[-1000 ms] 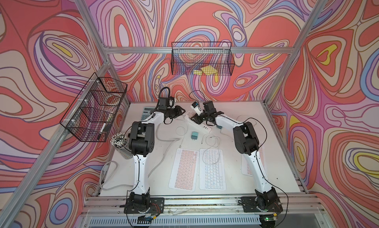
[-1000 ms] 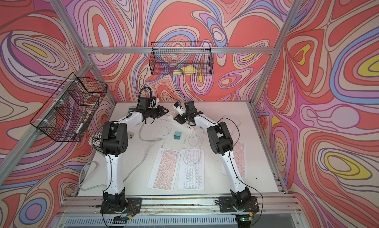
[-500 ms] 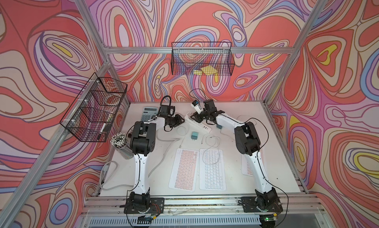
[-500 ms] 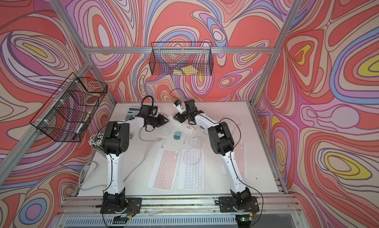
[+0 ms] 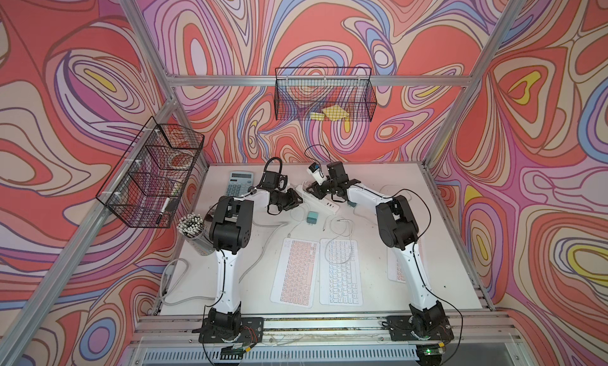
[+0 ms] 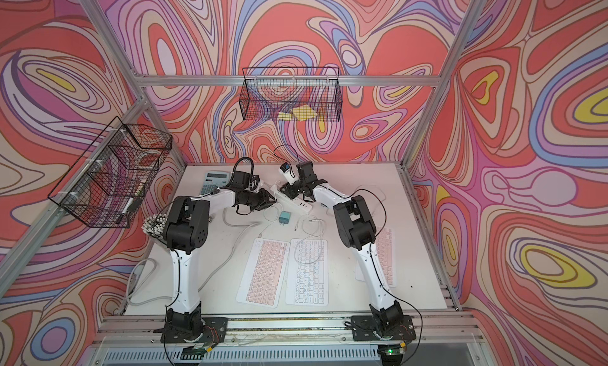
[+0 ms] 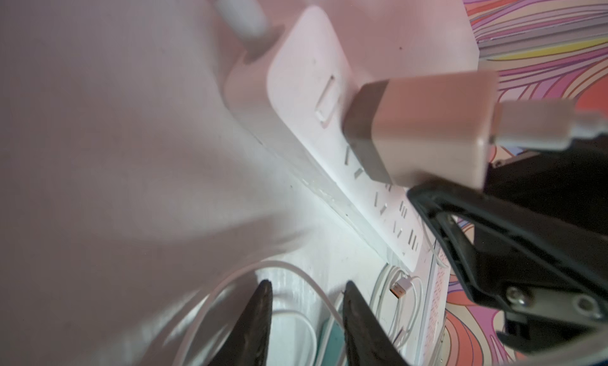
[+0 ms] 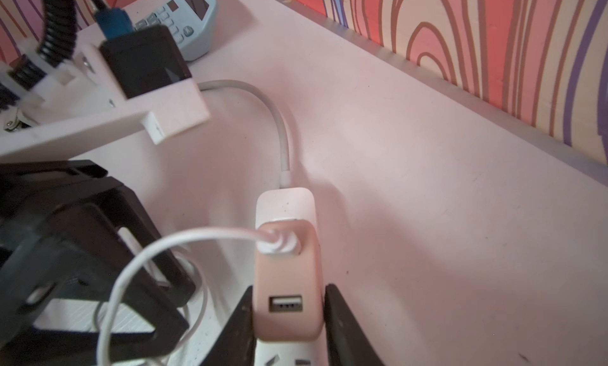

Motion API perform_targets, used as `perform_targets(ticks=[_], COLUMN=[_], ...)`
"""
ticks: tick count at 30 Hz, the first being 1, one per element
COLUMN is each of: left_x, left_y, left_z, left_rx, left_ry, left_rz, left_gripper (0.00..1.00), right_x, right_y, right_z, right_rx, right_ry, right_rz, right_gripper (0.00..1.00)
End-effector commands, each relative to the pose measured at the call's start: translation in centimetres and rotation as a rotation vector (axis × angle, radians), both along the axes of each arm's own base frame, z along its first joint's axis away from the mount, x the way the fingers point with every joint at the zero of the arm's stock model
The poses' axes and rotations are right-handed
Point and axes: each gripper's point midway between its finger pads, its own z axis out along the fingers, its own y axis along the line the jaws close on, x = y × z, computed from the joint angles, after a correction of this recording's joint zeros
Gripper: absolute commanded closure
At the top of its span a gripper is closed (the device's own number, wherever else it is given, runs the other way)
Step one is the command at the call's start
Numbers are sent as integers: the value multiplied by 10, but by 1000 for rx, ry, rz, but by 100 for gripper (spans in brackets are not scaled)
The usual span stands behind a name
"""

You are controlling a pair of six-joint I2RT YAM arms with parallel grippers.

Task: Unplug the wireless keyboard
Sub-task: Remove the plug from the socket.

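At the power strip point(image 8: 284, 204), right tool point(image 8: 289, 290) on pink USB charger point(image 8: 286, 269)
Nearer than the strip, the pink keyboard point(image 5: 294, 269) lies flat on the worktop point(image 5: 255, 303). Beside the strip the left tool point(image 7: 307, 283) stands open and empty. At its far end the right tool's jaws straddle the plugged-in charger.

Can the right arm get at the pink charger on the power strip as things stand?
Probably yes. The right gripper straddles the pink charger, a finger on each side, nothing between. Its white cable leaves from the top, and the left gripper sits aside.
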Motion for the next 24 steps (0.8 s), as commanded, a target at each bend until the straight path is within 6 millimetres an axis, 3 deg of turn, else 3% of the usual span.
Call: perform_targets(ticks=[1, 5, 10, 15, 19, 24], left_x=[-21, -15, 6, 20, 33, 49], left_y=[-2, 3, 14, 27, 24, 14], left_z=[18, 28, 44, 41, 33, 38], left_rx=[-8, 12, 18, 50, 31, -23], left_ry=[52, 23, -27, -41, -52, -100], left_rz=[-3, 32, 97, 121, 94, 61], left_gripper=[62, 61, 61, 60, 59, 56], right_x=[-7, -10, -13, -14, -14, -15], right_y=[0, 2, 2, 1, 2, 5], right_z=[19, 22, 21, 21, 21, 21], right_rx=[19, 38, 37, 35, 43, 40], right_ry=[-16, -15, -4, -3, 5, 6], right_rz=[0, 9, 20, 18, 15, 18], right_gripper=[65, 65, 65, 64, 64, 64])
